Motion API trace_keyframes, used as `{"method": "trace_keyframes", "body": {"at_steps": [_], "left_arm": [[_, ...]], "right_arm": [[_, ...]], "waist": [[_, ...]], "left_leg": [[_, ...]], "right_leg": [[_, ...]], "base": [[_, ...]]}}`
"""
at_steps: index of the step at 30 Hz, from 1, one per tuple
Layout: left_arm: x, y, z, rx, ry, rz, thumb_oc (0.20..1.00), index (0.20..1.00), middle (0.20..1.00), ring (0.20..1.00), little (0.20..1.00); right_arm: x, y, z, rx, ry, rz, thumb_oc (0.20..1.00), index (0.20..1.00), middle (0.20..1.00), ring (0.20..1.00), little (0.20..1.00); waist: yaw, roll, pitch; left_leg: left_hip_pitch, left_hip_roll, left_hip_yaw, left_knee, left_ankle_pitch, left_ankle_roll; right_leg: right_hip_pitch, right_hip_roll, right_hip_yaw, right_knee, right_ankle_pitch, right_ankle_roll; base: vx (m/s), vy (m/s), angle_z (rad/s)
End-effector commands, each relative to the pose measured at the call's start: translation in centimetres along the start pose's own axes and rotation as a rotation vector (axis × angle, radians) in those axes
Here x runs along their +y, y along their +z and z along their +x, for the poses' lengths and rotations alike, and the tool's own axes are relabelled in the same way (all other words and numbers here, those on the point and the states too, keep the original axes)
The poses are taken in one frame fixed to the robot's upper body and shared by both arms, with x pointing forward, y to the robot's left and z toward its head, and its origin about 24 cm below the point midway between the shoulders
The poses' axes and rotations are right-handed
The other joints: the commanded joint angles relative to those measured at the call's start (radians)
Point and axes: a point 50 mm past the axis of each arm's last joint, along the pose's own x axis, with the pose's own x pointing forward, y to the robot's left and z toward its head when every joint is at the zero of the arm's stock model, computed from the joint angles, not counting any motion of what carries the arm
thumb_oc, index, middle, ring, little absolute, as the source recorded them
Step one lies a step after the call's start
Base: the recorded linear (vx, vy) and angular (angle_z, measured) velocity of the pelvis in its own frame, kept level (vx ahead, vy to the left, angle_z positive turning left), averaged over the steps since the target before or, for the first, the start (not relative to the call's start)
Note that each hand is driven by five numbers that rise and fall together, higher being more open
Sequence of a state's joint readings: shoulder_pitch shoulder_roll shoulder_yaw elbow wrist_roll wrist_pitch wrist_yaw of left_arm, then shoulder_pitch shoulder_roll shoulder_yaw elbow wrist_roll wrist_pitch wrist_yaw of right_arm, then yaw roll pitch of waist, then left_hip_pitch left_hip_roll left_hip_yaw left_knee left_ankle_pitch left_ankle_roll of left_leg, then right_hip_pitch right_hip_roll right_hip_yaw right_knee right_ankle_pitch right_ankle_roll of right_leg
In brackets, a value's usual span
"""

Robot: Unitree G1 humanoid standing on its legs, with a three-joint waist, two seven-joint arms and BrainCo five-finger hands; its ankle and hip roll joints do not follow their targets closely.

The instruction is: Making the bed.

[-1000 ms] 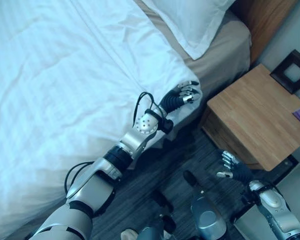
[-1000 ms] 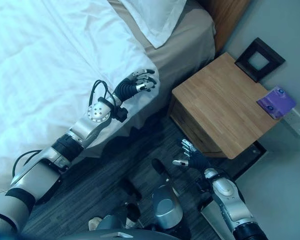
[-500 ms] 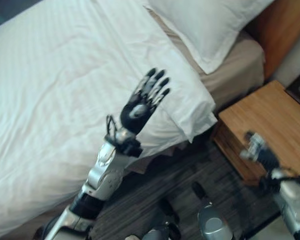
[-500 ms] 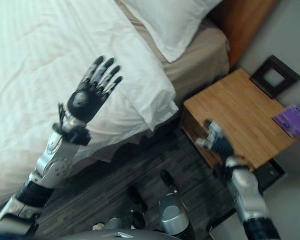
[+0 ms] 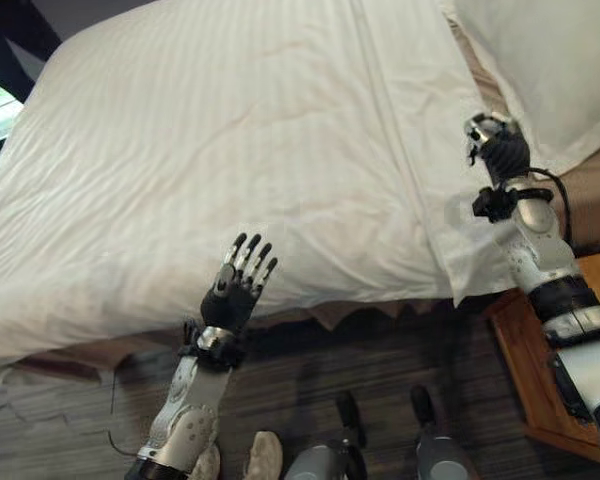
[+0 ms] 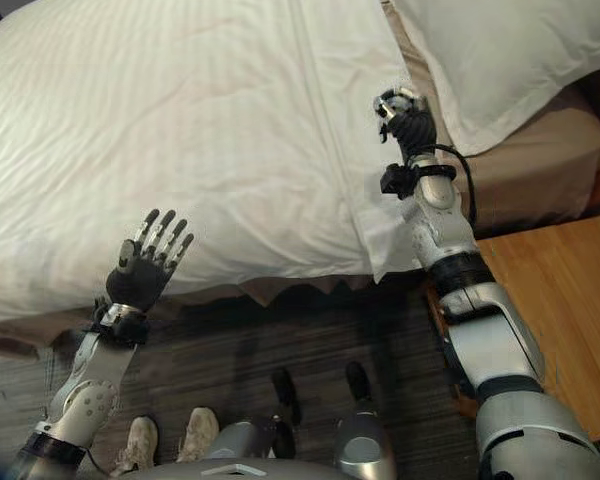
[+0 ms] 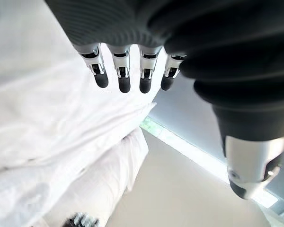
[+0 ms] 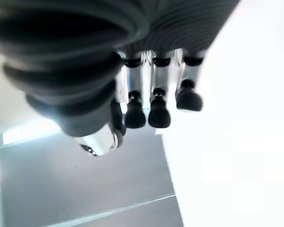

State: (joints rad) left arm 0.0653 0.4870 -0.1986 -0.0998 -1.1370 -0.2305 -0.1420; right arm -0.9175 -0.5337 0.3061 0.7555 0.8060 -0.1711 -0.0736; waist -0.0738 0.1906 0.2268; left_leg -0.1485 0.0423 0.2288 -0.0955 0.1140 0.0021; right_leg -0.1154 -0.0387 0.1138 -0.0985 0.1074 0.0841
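A white striped duvet (image 5: 230, 130) covers most of the bed, and its corner (image 6: 385, 255) hangs over the near edge. A white pillow (image 6: 520, 50) lies at the head, on the tan sheet (image 6: 540, 170). My left hand (image 5: 236, 290) is raised in front of the bed's near edge, fingers (image 7: 124, 71) straight and spread, holding nothing. My right hand (image 6: 408, 120) hovers over the duvet's edge beside the pillow, its fingers (image 8: 154, 104) curled with nothing in them.
A wooden nightstand (image 6: 570, 290) stands to the right of the bed. Dark striped carpet (image 5: 380, 350) runs along the near side. A pair of light shoes (image 6: 195, 432) shows on the floor at the lower left.
The camera has swung left along the bed. My left hand has moved from above the duvet to the near edge. My right hand has risen from the nightstand to the duvet's edge by the pillow.
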Motion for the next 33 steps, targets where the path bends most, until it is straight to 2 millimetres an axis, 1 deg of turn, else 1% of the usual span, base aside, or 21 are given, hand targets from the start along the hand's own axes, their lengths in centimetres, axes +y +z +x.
{"method": "trace_keyframes", "body": {"at_steps": [1, 3, 5, 9, 12, 14, 15, 16, 17, 18, 19, 20, 21, 22, 23, 24, 25, 27, 28, 29, 33], "left_arm": [[-1.3, 2.5, 1.9, -0.072, -0.107, 0.077, 1.000, 1.000, 1.000, 1.000, 1.000], [-1.3, 2.3, 1.9, -0.066, -0.110, 0.071, 1.000, 1.000, 1.000, 1.000, 1.000], [-1.5, 1.3, 1.8, -0.035, -0.120, 0.064, 1.000, 1.000, 1.000, 1.000, 1.000], [-1.5, 0.7, 2.0, -0.026, -0.117, 0.056, 1.000, 1.000, 1.000, 1.000, 1.000], [-1.9, 0.0, 1.7, -0.011, -0.121, 0.039, 1.000, 1.000, 1.000, 1.000, 1.000], [-2.1, -0.6, 1.5, -0.002, -0.119, 0.024, 1.000, 1.000, 1.000, 1.000, 1.000], [-2.0, -0.6, 1.5, 0.001, -0.117, 0.025, 1.000, 1.000, 1.000, 1.000, 1.000], [-2.0, -1.0, 1.4, 0.007, -0.106, 0.005, 1.000, 1.000, 1.000, 1.000, 1.000], [-1.9, -1.0, 1.3, 0.008, -0.105, 0.006, 1.000, 1.000, 1.000, 1.000, 1.000], [-1.9, -1.3, 1.3, 0.007, -0.099, -0.012, 1.000, 1.000, 1.000, 1.000, 1.000], [-1.7, -1.4, 1.2, 0.007, -0.092, -0.021, 1.000, 1.000, 1.000, 1.000, 1.000], [-1.7, -1.4, 1.1, 0.008, -0.090, -0.020, 1.000, 1.000, 1.000, 1.000, 1.000], [-1.9, -1.9, 1.3, 0.001, -0.087, -0.048, 1.000, 1.000, 1.000, 1.000, 1.000], [-1.8, -1.9, 1.3, 0.004, -0.084, -0.047, 1.000, 1.000, 1.000, 1.000, 1.000], [-1.8, -2.2, 1.3, 0.001, -0.079, -0.057, 1.000, 1.000, 1.000, 1.000, 1.000], [-1.6, -2.3, 1.4, -0.006, -0.063, -0.058, 1.000, 1.000, 1.000, 1.000, 1.000], [-1.6, -2.4, 1.4, -0.011, -0.056, -0.054, 1.000, 1.000, 1.000, 1.000, 1.000], [-1.1, -2.0, 1.2, -0.037, -0.036, -0.048, 1.000, 1.000, 1.000, 1.000, 1.000], [-1.1, -2.0, 1.1, -0.036, -0.035, -0.048, 1.000, 1.000, 1.000, 1.000, 1.000], [-0.5, -1.7, 0.9, -0.052, -0.007, -0.037, 1.000, 1.000, 1.000, 1.000, 1.000], [0.4, -1.7, 0.5, -0.066, 0.047, -0.040, 1.000, 1.000, 1.000, 1.000, 1.000]], "right_arm": [[0.7, 4.7, 3.5, -0.062, -0.080, 0.157, 0.200, 0.200, 0.200, 0.200, 0.200], [0.3, 4.8, 3.8, -0.045, -0.108, 0.179, 0.200, 0.200, 0.200, 0.200, 0.200], [-2.7, 5.0, 3.7, 0.019, -0.222, 0.211, 0.200, 0.200, 0.200, 0.200, 0.200], [-5.5, 5.1, 3.0, 0.033, -0.314, 0.233, 0.200, 0.200, 0.200, 0.200, 0.200], [-7.8, 3.5, 1.8, 0.054, -0.395, 0.323, 0.200, 0.200, 0.200, 0.200, 0.200], [-8.4, 1.1, 0.7, 0.082, -0.438, 0.430, 0.200, 0.200, 0.200, 0.200, 0.200], [-8.4, 0.9, 0.6, 0.084, -0.439, 0.433, 0.200, 0.200, 0.200, 0.200, 0.200], [-8.8, -3.5, -1.3, 0.190, -0.480, 0.482, 0.200, 0.200, 0.200, 0.200, 0.200], [-8.7, -3.6, -1.4, 0.192, -0.480, 0.482, 0.200, 0.200, 0.200, 0.200, 0.200], [-8.3, -7.4, -3.3, 0.271, -0.492, 0.563, 0.200, 0.200, 0.200, 0.200, 0.200], [-8.2, -9.8, -5.0, 0.322, -0.512, 0.599, 0.200, 0.200, 0.200, 0.200, 0.200], [-8.2, -9.9, -5.1, 0.324, -0.512, 0.600, 0.200, 0.200, 0.200, 0.200, 0.200], [-7.0, -14.4, -8.5, 0.419, -0.527, 0.685, 0.200, 0.200, 0.200, 0.200, 0.200], [-6.9, -14.6, -8.6, 0.422, -0.528, 0.686, 0.200, 0.200, 0.200, 0.200, 0.200], [-6.2, -16.4, -10.3, 0.465, -0.529, 0.713, 0.200, 0.200, 0.200, 0.200, 0.200], [-4.7, -20.0, -14.5, 0.594, -0.508, 0.704, 0.200, 0.200, 0.200, 0.200, 0.200], [-4.2, -21.5, -16.8, 0.655, -0.497, 0.686, 0.200, 0.200, 0.200, 0.200, 0.200], [-4.3, -23.2, -21.7, 0.736, -0.480, 0.652, 0.200, 0.200, 0.200, 0.200, 0.200], [-4.3, -23.3, -21.8, 0.738, -0.480, 0.651, 0.200, 0.200, 0.200, 0.200, 0.200], [-4.9, -23.2, -23.7, 0.731, -0.471, 0.647, 0.200, 0.200, 0.200, 0.200, 0.200], [-5.6, -22.2, -24.7, 0.690, -0.410, 0.605, 0.200, 0.200, 0.200, 0.200, 0.200]], "waist": [[0.048, 0.009, 0.009], [0.057, 0.014, 0.010], [0.086, 0.037, 0.016], [0.114, 0.065, 0.026], [0.124, 0.084, 0.033], [0.124, 0.090, 0.036], [0.125, 0.088, 0.033], [0.114, 0.087, 0.039], [0.114, 0.085, 0.039], [0.097, 0.084, 0.044], [0.087, 0.082, 0.044], [0.088, 0.079, 0.042], [0.062, 0.072, 0.049], [0.062, 0.071, 0.046], [0.050, 0.065, 0.047], [0.025, 0.052, 0.051], [0.010, 0.044, 0.052], [-0.029, 0.024, 0.058], [-0.030, 0.024, 0.057], [-0.053, 0.009, 0.056], [-0.080, -0.015, 0.045]], "left_leg": [[0.058, 0.005, -0.003, 0.008, -0.029, -0.060], [0.052, 0.005, -0.009, 0.008, -0.026, -0.061], [0.030, 0.001, -0.022, 0.008, -0.020, -0.064], [-0.001, -0.006, -0.027, 0.008, -0.012, -0.066], [-0.018, -0.004, -0.023, 0.008, -0.010, -0.069], [-0.023, 0.000, -0.017, 0.008, -0.012, -0.069], [-0.022, 0.000, -0.016, 0.008, -0.012, -0.069], [-0.014, 0.004, -0.008, 0.008, -0.025, -0.069], [-0.016, 0.005, -0.007, 0.008, -0.019, -0.069], [-0.014, 0.007, 0.000, 0.008, -0.022, -0.068], [-0.005, 0.007, 0.002, 0.008, -0.033, -0.067], [-0.008, 0.007, 0.004, 0.008, -0.026, -0.068], [-0.003, 0.007, 0.011, 0.008, -0.032, -0.067], [-0.003, 0.007, 0.011, 0.008, -0.031, -0.067], [0.000, 0.007, 0.016, 0.008, -0.035, -0.066], [0.006, 0.008, 0.024, 0.008, -0.039, -0.066], [0.009, 0.006, 0.025, 0.008, -0.040, -0.066], [0.015, 0.003, 0.028, 0.008, -0.043, -0.066], [0.016, 0.003, 0.028, 0.008, -0.043, -0.066], [0.022, 0.001, 0.030, 0.008, -0.047, -0.065], [0.035, -0.001, 0.029, 0.008, -0.051, -0.062]], "right_leg": [[-0.068, -0.009, -0.002, 0.014, 0.005, 0.015], [-0.071, -0.009, -0.007, 0.014, 0.004, 0.015], [-0.086, -0.010, -0.019, 0.013, 0.001, 0.016], [-0.116, -0.016, -0.029, 0.011, 0.003, 0.022], [-0.135, -0.015, -0.033, 0.011, 0.003, 0.029], [-0.140, -0.012, -0.030, 0.011, 0.003, 0.031], [-0.140, -0.011, -0.029, 0.011, 0.003, 0.031], [-0.132, -0.007, -0.027, 0.011, -0.007, 0.031], [-0.135, -0.007, -0.026, 0.011, -0.001, 0.030], [-0.136, -0.005, -0.021, 0.011, 0.000, 0.027], [-0.128, -0.005, -0.021, 0.011, -0.009, 0.028], [-0.132, -0.005, -0.019, 0.011, -0.002, 0.026], [-0.132, -0.003, -0.012, 0.011, -0.002, 0.025], [-0.132, -0.003, -0.011, 0.011, -0.002, 0.025], [-0.131, -0.003, -0.008, 0.011, -0.001, 0.025], [-0.131, -0.004, -0.003, 0.011, 0.001, 0.024], [-0.129, -0.004, -0.001, 0.011, 0.001, 0.024], [-0.127, -0.005, 0.001, 0.011, 0.003, 0.025], [-0.126, -0.005, 0.001, 0.011, 0.003, 0.025], [-0.123, -0.008, 0.003, 0.011, 0.004, 0.027], [-0.110, -0.012, 0.005, 0.011, 0.006, 0.029]], "base": [[-0.03, -0.031, 0.01], [0.00, -0.005, 0.06], [0.01, -0.018, 0.20], [-0.01, -0.004, 0.05], [0.00, 0.000, 0.00], [0.04, 0.010, 0.00], [0.08, 0.017, -0.04], [0.04, 0.007, -0.05], [0.08, 0.029, -0.03], [0.05, 0.038, -0.04], [0.05, 0.037, -0.04], [0.05, 0.030, -0.05], [0.01, 0.006, -0.07], [0.04, 0.025, -0.08], [0.02, 0.017, -0.08], [0.02, 0.018, -0.16], [0.01, 0.012, -0.22], [-0.01, 0.020, -0.17], [-0.01, 0.033, -0.03], [-0.01, 0.021, -0.09], [-0.01, 0.023, -0.01]]}}
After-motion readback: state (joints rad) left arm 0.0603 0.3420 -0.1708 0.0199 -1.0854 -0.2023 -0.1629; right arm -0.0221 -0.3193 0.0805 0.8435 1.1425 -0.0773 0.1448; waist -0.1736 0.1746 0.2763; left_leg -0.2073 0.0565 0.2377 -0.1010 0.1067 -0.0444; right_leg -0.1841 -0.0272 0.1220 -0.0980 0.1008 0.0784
